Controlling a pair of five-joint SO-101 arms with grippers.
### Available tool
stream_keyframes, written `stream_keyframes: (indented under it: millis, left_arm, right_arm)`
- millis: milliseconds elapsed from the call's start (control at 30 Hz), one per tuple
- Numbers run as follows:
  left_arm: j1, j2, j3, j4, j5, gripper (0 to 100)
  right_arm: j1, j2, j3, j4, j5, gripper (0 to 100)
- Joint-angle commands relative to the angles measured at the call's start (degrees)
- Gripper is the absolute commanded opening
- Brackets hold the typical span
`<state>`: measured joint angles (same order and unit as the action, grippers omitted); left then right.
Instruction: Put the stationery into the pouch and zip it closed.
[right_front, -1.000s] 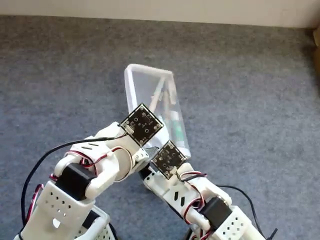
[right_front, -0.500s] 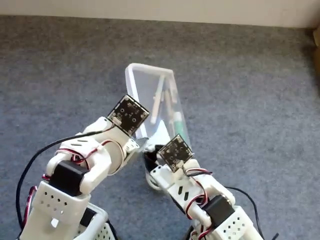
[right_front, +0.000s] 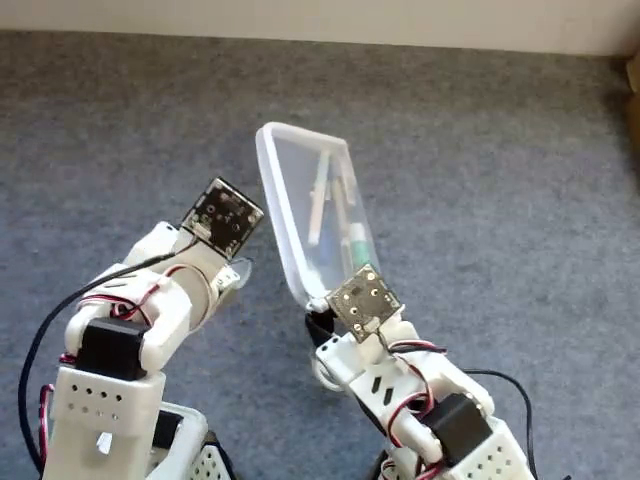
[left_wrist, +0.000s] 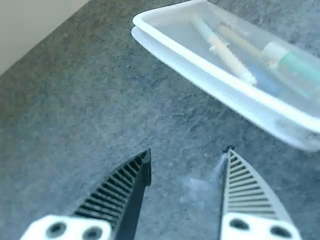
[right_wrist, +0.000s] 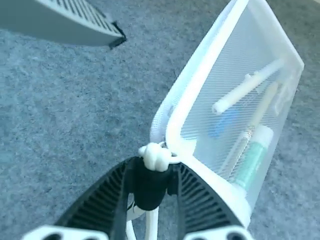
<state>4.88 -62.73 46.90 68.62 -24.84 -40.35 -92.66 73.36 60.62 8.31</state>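
Pens (right_wrist: 245, 87) show dimly through the pouch (right_wrist: 198, 85) wall (mesh); right gripper (right_wrist: 152, 172) pinches its zip pull (right_wrist: 156, 157), left gripper (left_wrist: 187, 155) gapes empty nearby.

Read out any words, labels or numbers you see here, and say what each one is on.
No text is readable.
On the green-banded tube in the pouch: print, if any, too blurred.
On the left wrist board and right wrist board: markings too small to read.
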Motion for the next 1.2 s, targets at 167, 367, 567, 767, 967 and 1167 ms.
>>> stream_keyframes:
  millis: [167,367,567,767,967,1167]
  left_arm:
    - [1.0,-1.0,-3.6,-1.6,-19.0,23]
    - [8.8,-7.2,-3.0,-1.5,-22.7,23]
    - [17.9,-12.5,-1.2,-1.7,-22.9,23]
    - [20.1,-12.9,8.9,-9.3,-27.5,23]
    - [20.4,-12.8,12.4,-12.3,-27.5,23]
    - [21.9,-12.7,18.1,-13.4,-33.1,23]
  right_arm:
    - [1.2,-1.1,-12.6,8.8,3.9,0.5]
    - [1.2,-1.1,-12.8,10.9,4.7,0.5]
    - [1.2,-1.1,-12.8,11.9,6.4,0.5]
    - [1.3,-1.1,-13.2,15.6,8.6,0.5]
    - [7.2,-1.1,-13.2,15.0,8.6,0.5]
    - [8.7,-1.1,-13.2,15.0,8.6,0.5]
